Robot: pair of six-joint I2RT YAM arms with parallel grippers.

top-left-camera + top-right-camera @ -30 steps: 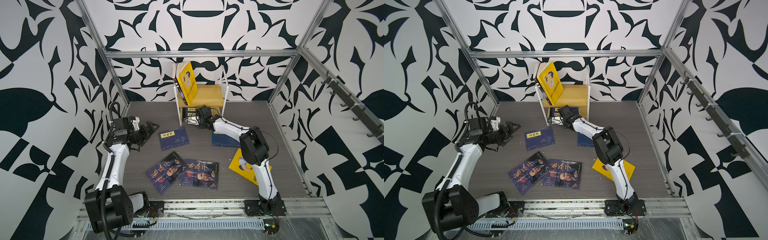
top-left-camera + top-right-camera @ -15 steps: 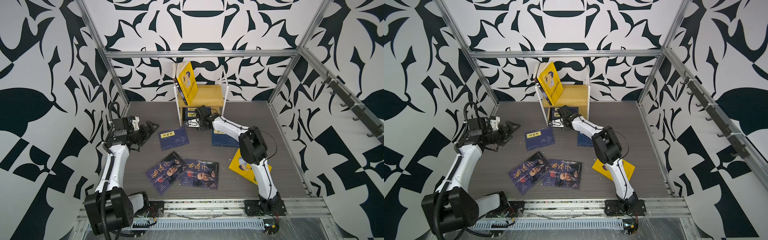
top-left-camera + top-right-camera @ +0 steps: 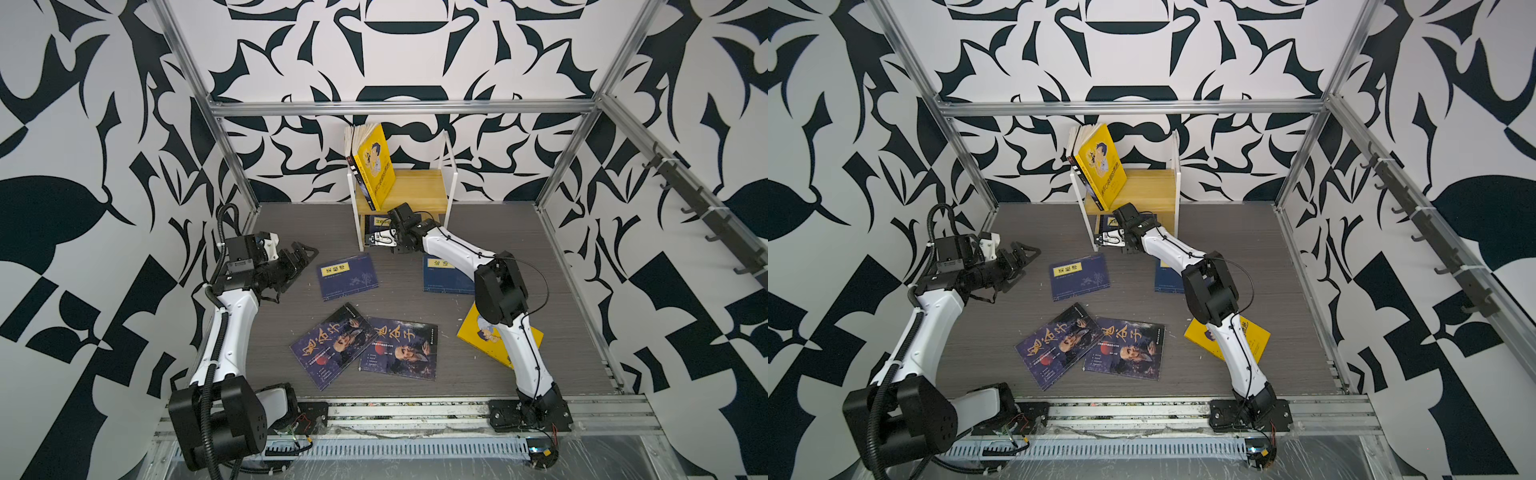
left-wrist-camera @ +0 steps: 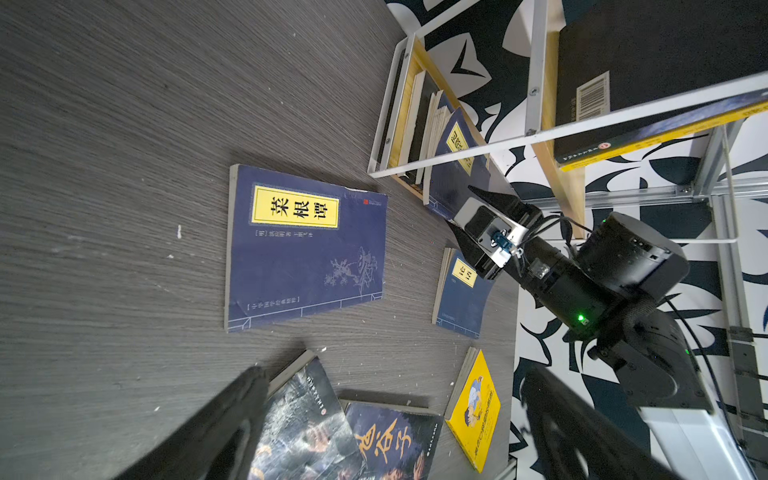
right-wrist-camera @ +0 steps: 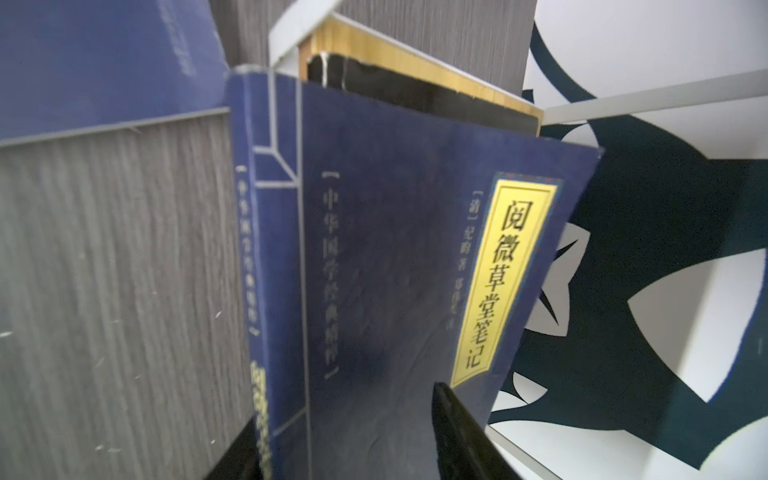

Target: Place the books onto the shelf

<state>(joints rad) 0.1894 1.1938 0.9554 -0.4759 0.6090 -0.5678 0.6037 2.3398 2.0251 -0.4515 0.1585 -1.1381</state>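
- My right pincer [image 3: 371, 240] is at the lower tier of the shelf [image 3: 415, 192], with its jaws apart on either side of a navy book [image 5: 395, 270] leaning there.
- My left pincer [image 3: 305, 254] is spread wide and holds nothing. It sits near a second navy book [image 3: 348, 276] lying flat on the bench [image 3: 519, 232].
- A yellow book [image 3: 376, 166] leans on the top board.

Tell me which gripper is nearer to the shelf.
Right. The right gripper is at the front of the shelf's lower tier, by the standing navy book there. The left gripper is well off to the left in both top views, beside a flat navy book.
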